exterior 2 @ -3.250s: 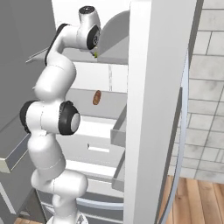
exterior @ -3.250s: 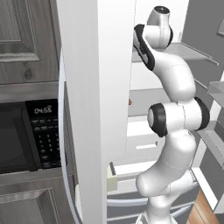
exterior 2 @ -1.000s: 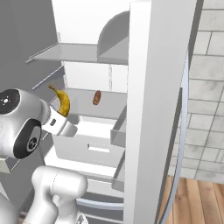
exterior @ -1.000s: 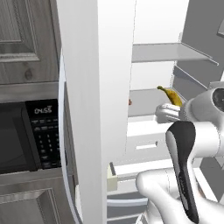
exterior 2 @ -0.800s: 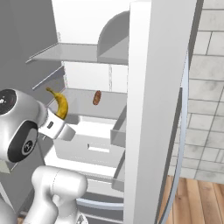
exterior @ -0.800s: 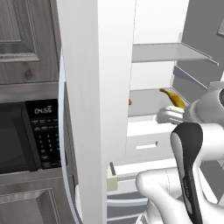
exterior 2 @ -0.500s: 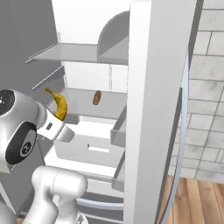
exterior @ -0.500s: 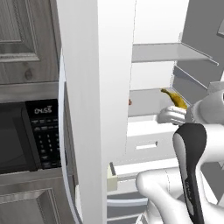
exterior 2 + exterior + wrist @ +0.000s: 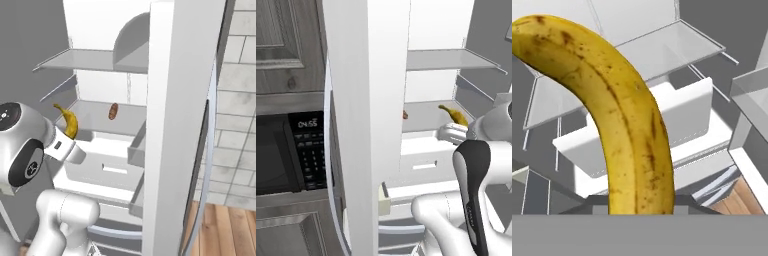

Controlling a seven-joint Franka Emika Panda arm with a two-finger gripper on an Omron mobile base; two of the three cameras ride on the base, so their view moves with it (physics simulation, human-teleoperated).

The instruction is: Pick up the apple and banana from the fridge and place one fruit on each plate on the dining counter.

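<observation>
The black microwave [image 9: 286, 155] panel's clock reads 04:55; the gripper [image 9: 70, 142] is clamped on the curved, brown-speckled yellow banana [image 9: 619, 120].

It was a home kitchen, a rendered one. A tall white fridge [image 9: 368, 100] stood open, showing pale grey shelves [image 9: 100, 60] and a white drawer [image 9: 421, 157]. Beside it a black microwave [image 9: 286, 152] sat built into grey wood-grain cabinets [image 9: 286, 45]. Pale tiles covered the wall [image 9: 240, 100] above a wooden floor [image 9: 225, 230].

One banana [image 9: 627, 130], one fridge [image 9: 180, 125], one microwave [image 9: 286, 155], one brown roll [image 9: 113, 111].
</observation>
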